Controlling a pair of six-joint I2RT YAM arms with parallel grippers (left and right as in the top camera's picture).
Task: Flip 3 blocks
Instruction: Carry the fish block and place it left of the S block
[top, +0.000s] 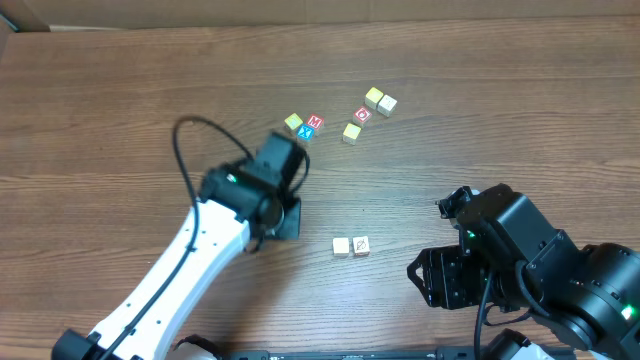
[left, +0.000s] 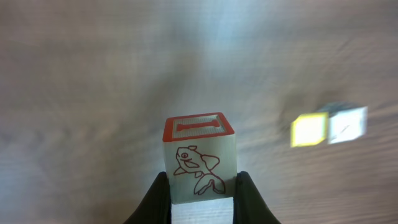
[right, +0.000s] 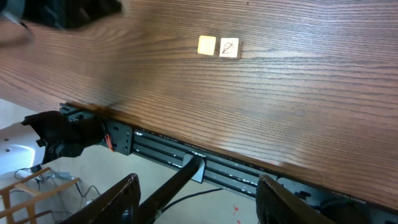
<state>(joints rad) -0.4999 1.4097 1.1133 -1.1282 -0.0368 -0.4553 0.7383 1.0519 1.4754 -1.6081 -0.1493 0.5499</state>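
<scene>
Over the brown wood-grain bench (top: 120, 90), my left jaws clamp the red-edged, fish-marked wooden cube (left: 199, 162), bottom centre in my wrist view; my right jaws gape empty. The yellow-faced wooden cube (top: 341, 246) sits just beside the whitish line-drawn cube (top: 361, 245), lower centre overhead.

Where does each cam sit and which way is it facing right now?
Overhead: above the table, looking straight down; both arms show, left arm white, right arm black.
Left wrist: on the left gripper, looking along its fingers at the tabletop; they pinch a red-edged block.
Right wrist: above the table near its front edge, facing down toward that edge; the open right gripper shows at the bottom.
Shared: both wrist views catch the yellow-and-white block pair, also seen overhead.
</scene>
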